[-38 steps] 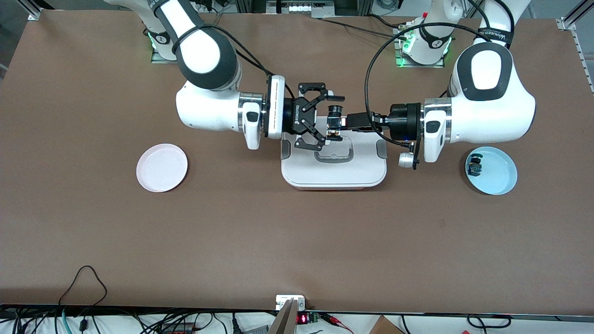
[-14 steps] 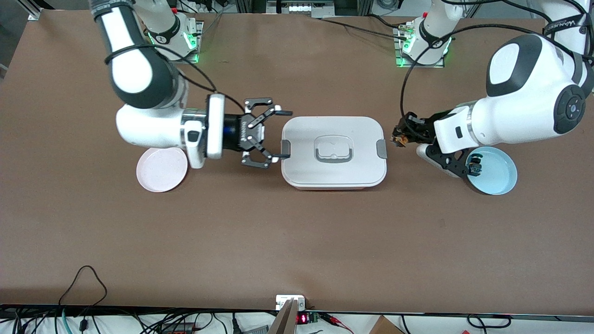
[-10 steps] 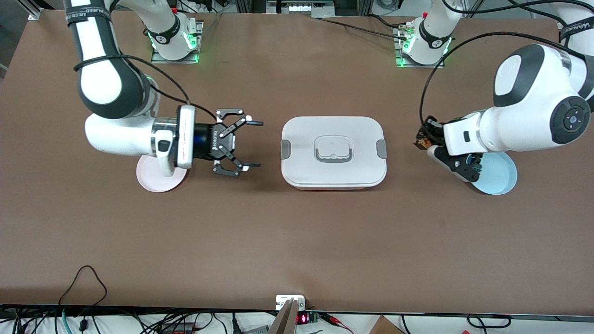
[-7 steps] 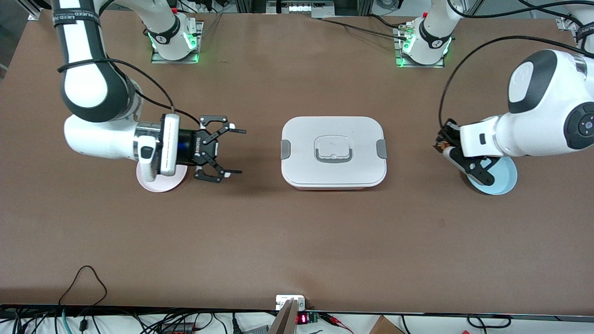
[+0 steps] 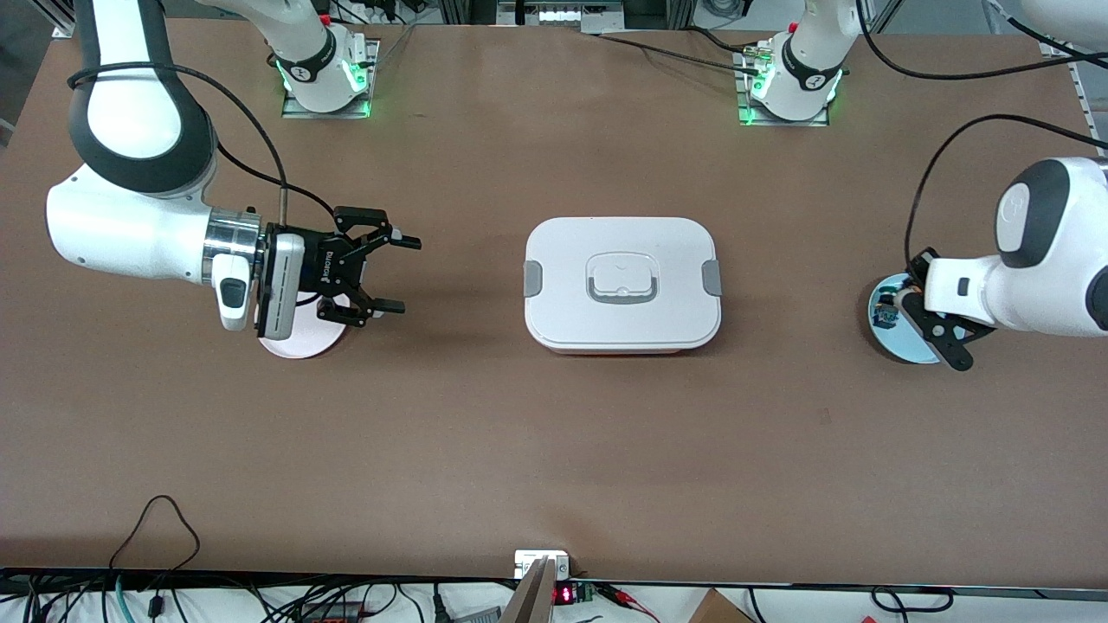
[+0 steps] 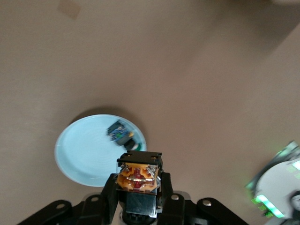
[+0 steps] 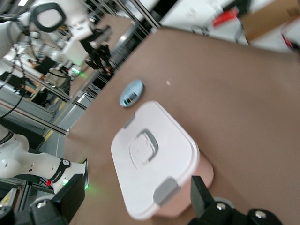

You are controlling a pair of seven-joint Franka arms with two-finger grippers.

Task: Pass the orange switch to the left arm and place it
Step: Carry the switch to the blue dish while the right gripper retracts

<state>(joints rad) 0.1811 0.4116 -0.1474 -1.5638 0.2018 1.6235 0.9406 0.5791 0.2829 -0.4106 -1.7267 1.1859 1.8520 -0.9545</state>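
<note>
The orange switch [image 6: 138,174] is clamped in my left gripper [image 6: 138,185], tan block end outward, shut on it above the light blue plate [image 6: 84,150] at the left arm's end of the table. In the front view that gripper [image 5: 917,265] shows only as a dark shape over the plate rim, and the switch is hidden there. My right gripper [image 5: 407,275] is open and holds nothing; it hangs over the table beside the pink plate [image 5: 299,344], pointing toward the white box [image 5: 621,281]. Between its open fingers the right wrist view shows the box [image 7: 154,159].
A small blue-and-teal switch [image 6: 122,133] lies on the blue plate [image 5: 905,346]. The box stands in the middle of the table between the two plates. Brown table stretches toward the front camera; cables hang along its near edge.
Both arms have drawn away from over the box. The left gripper carried the orange switch back over the blue plate; the right gripper, still open, went back beside the pink plate.
</note>
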